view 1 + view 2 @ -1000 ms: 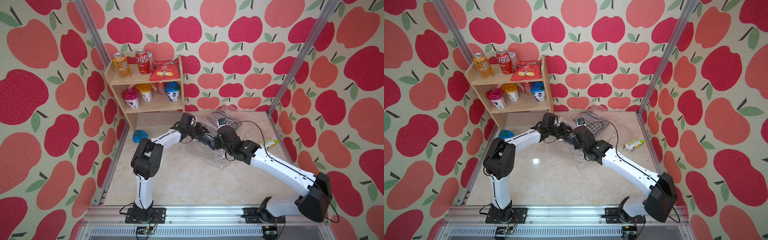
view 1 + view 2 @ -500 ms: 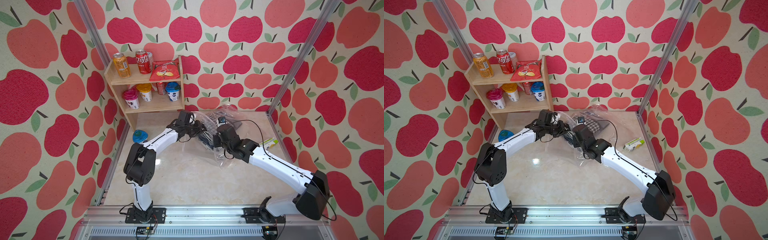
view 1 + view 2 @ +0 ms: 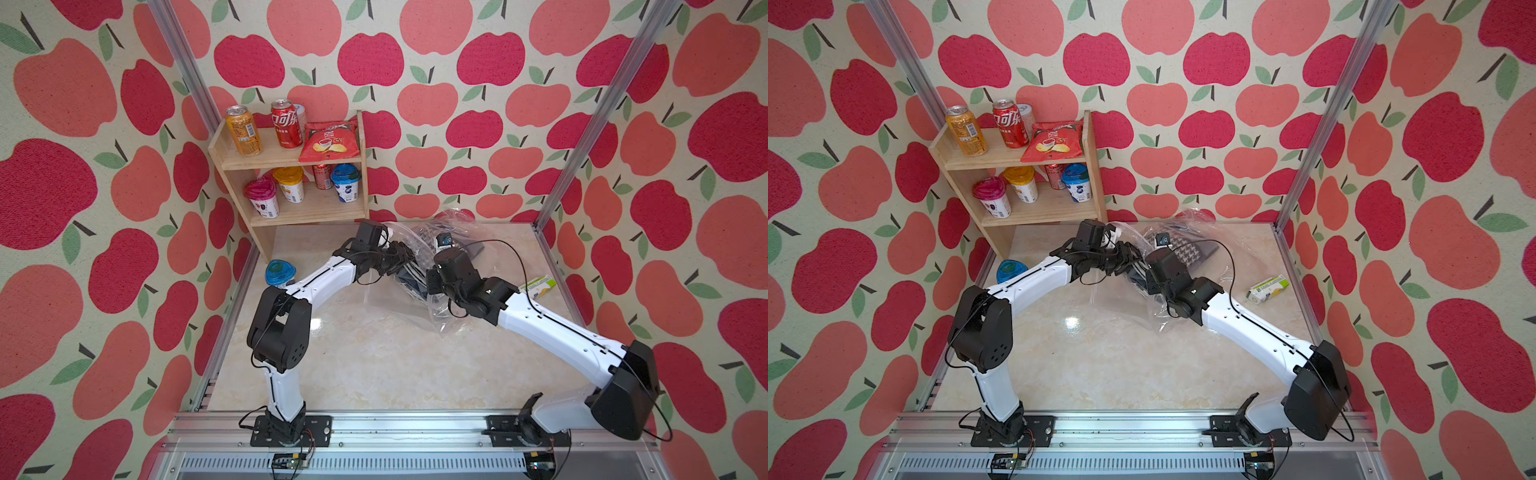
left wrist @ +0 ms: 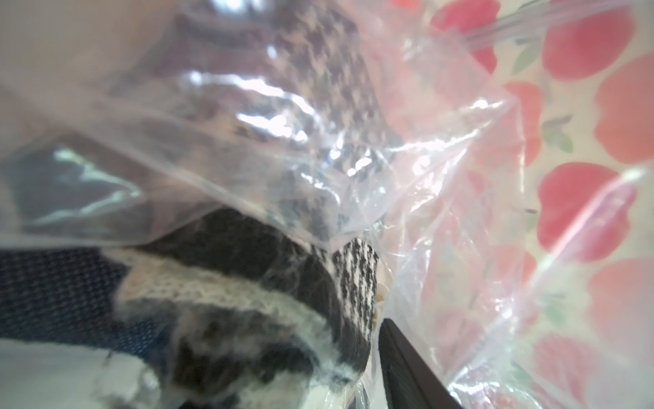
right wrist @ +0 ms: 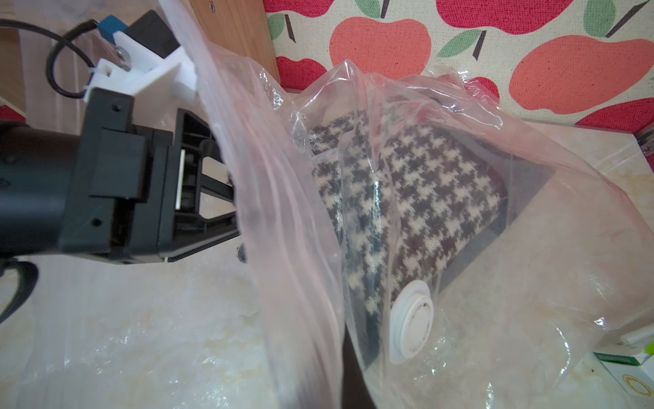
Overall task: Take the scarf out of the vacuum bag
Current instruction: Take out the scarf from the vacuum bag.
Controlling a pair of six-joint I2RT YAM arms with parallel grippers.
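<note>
- The bare counter (image 3: 374,365) lies open from the front rail up to the arms, across its whole width.
- The right gripper (image 5: 348,375) is clamped on a fold of the vacuum bag (image 5: 531,219). A small green-and-white box (image 3: 538,286) lies near the counter's right edge.
- The left gripper (image 5: 230,209) reaches into the bag's mouth with its jaws apart and its tips hidden behind the film.
- The houndstooth scarf (image 5: 417,198) lies inside the bag, beside the white valve cap (image 5: 412,324).
- The bag's far end crumples against the back wall, just beside the wooden shelf (image 3: 291,212) in the back left corner.
- Since a second ago the left jaws have parted and risen a little, while the right arm and bag have hardly shifted.
</note>
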